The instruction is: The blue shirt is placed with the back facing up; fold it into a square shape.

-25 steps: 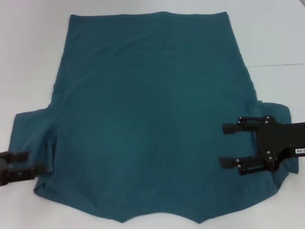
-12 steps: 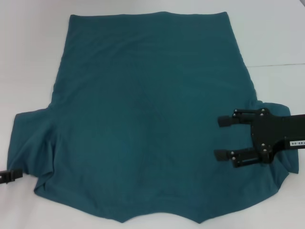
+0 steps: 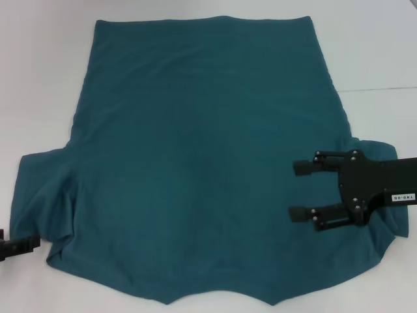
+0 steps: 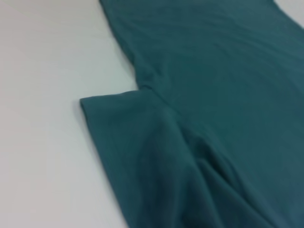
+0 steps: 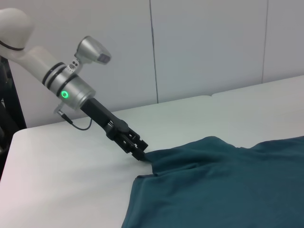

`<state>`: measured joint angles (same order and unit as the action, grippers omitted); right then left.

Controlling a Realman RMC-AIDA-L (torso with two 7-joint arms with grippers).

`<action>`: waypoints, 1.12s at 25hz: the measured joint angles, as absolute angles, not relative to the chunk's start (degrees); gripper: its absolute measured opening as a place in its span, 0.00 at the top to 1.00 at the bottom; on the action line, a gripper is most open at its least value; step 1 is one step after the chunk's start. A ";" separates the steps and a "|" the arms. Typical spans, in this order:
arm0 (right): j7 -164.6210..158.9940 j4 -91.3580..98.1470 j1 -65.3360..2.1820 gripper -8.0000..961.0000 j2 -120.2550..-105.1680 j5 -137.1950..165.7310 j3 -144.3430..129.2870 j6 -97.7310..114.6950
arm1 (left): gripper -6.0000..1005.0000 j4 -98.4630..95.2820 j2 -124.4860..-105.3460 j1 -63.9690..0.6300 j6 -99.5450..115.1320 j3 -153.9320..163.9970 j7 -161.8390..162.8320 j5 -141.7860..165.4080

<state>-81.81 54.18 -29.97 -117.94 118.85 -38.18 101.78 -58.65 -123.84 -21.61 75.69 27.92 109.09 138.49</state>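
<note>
Claws: right claw point(image 3: 300, 190) spread over blue shirt point(image 3: 202, 150); left claw point(image 5: 142, 156) at sleeve edge, grip unclear.

Right gripper point(image 3: 300, 190) hovers with jaws spread; left gripper point(image 3: 19, 246) sits low, angled downward.

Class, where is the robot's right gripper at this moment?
In the head view, the right gripper is on the right, open above the blue shirt near its right sleeve.

Laboratory-type test room: bare white table point(image 5: 71, 190), plain pale panelled wall point(image 5: 204, 47), and a robot arm point(image 5: 71, 90) with lit green indicator
</note>
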 joint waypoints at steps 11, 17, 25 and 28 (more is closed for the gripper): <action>-82.60 54.23 -29.50 0.04 -117.96 118.92 -37.98 101.72 | 0.07 -56.19 -123.77 -22.40 70.65 28.62 109.58 139.36; -82.61 54.23 -29.56 0.04 -117.94 118.92 -37.89 101.72 | 0.10 -56.16 -123.76 -22.43 70.47 28.85 109.78 139.40; -83.03 54.23 -29.88 0.04 -117.95 118.92 -37.85 101.75 | 0.18 -56.07 -123.88 -22.52 68.09 29.41 110.12 139.33; -83.43 54.23 -29.96 0.04 -117.95 118.91 -37.85 101.76 | 0.41 -56.07 -123.94 -22.55 66.86 30.70 111.07 139.53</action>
